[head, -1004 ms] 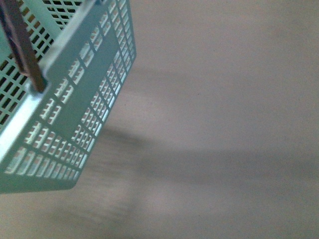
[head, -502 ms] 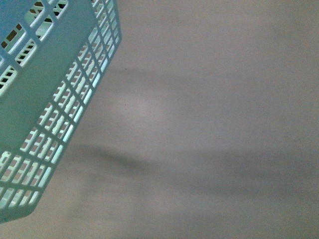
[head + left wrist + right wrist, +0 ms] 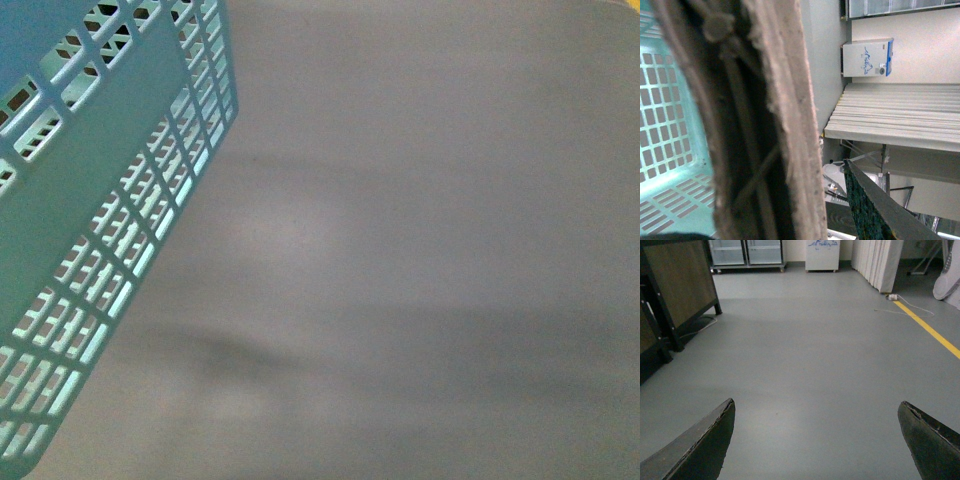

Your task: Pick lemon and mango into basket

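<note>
Large mint-green slotted plastic basket (image 3: 90,200) hangs tilted at the left of the front view, over bare grey floor (image 3: 420,260). In the left wrist view a brown, frayed-edged handle strip (image 3: 760,120) runs right up against the camera with the basket wall behind it. Only one dark finger (image 3: 875,210) of the left gripper shows, just beside the strip, so I can't tell if it's clamped. Right gripper (image 3: 816,402) is spread wide with nothing between the jaws, above grey floor near a yellow floor line (image 3: 932,332).

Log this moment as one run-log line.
basket: upper left, front view | right gripper: fingers apart, empty | left gripper: by brown handle, grip unclear | lemon, mango: unseen
</note>
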`<state>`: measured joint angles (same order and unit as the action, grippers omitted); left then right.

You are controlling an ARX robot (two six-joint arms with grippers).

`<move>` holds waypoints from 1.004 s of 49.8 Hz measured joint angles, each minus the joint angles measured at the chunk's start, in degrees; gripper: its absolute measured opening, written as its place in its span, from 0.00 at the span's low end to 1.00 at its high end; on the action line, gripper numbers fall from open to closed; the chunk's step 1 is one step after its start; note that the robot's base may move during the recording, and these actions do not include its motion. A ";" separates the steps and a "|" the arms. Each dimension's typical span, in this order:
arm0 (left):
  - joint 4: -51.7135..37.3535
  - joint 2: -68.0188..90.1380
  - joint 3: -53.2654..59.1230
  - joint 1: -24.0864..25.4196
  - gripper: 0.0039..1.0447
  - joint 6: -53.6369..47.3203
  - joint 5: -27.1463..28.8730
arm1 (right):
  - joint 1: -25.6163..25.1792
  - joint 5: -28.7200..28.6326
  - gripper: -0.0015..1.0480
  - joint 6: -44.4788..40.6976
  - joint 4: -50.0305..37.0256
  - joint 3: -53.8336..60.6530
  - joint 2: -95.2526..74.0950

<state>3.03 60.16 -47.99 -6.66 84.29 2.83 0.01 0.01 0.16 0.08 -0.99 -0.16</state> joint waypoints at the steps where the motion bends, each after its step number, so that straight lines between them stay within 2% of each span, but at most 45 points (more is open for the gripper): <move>1: 0.00 0.00 0.00 0.00 0.27 0.00 0.00 | 0.00 0.00 0.92 0.00 0.00 0.00 0.00; 50: 0.00 0.00 -0.02 0.00 0.27 0.00 -0.04 | 0.00 0.00 0.92 0.00 0.00 0.00 0.00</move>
<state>3.03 60.16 -48.01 -6.66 84.29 2.79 0.01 0.01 0.16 0.08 -0.99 -0.16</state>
